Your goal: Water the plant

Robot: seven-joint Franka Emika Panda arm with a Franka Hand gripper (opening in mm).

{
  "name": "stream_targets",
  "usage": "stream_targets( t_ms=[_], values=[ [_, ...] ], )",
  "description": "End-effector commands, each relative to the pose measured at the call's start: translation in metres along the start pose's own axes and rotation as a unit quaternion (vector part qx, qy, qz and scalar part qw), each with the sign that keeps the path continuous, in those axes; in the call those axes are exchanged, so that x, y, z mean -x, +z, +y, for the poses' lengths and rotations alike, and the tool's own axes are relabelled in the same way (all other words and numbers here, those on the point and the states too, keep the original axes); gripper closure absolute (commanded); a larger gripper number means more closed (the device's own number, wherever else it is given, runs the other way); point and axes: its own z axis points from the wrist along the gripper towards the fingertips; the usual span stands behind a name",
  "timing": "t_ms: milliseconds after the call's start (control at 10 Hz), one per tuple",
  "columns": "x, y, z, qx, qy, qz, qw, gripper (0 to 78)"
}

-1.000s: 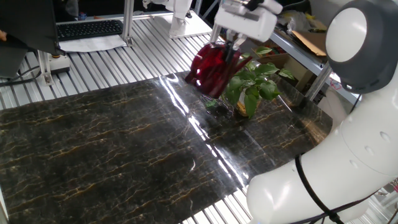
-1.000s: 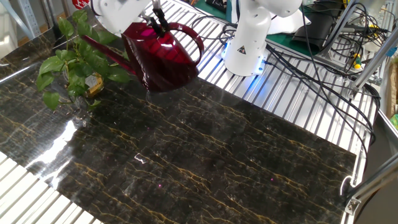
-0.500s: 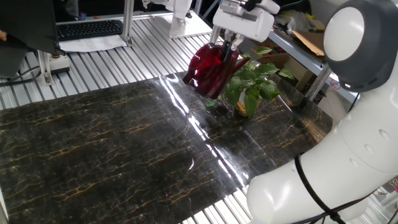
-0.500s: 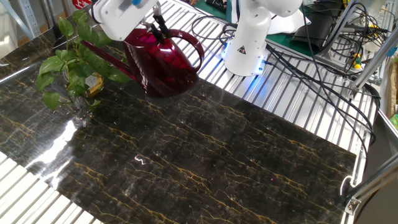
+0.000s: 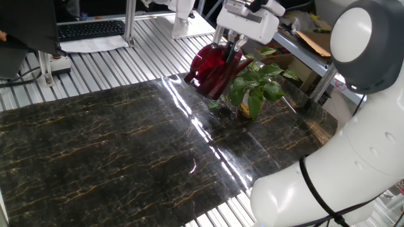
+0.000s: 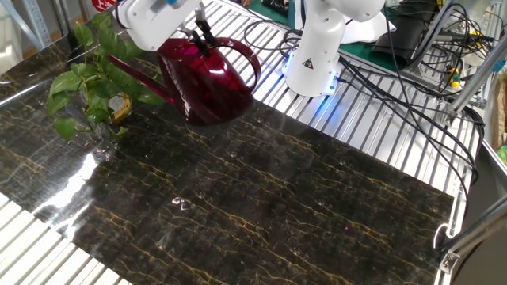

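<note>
Plant (image 6: 89,83) sits at your table's (image 6: 317,206) left end in the other fixed view, leaves under the can's spout. Right of it, your gripper (image 6: 202,33) pinches the can (image 6: 207,83) by its top, seemingly tilted toward the leaves.

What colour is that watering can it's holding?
Dark translucent red watering can, clearest in the other fixed view.
</note>
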Motion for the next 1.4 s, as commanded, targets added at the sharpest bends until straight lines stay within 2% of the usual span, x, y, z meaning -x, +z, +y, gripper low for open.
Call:
stream_targets(
  t_ms=[100, 300, 500, 700, 900, 1000, 1200, 1400],
  values=[
    [-0.002, -0.004, 0.0, 0.024, 0.015, -0.024, 0.9993, 76.4],
    [-0.002, -0.005, -0.001, 0.017, 0.022, -0.027, 0.9992, 76.4],
    [-0.004, -0.019, -0.011, 0.014, 0.029, -0.021, 0.9993, 76.4],
    [0.001, -0.024, -0.019, 0.011, 0.027, -0.017, 0.9994, 76.4],
    [0.013, -0.033, -0.034, 0.009, 0.025, -0.015, 0.9995, 76.4],
    [0.019, -0.039, -0.038, 0.003, 0.023, -0.009, 0.9997, 76.4],
    [0.025, -0.046, -0.037, -0.01, 0.017, 0.008, 0.9998, 76.4],
    [0.028, -0.047, -0.035, -0.013, 0.017, 0.009, 0.9997, 76.4]
  ],
)
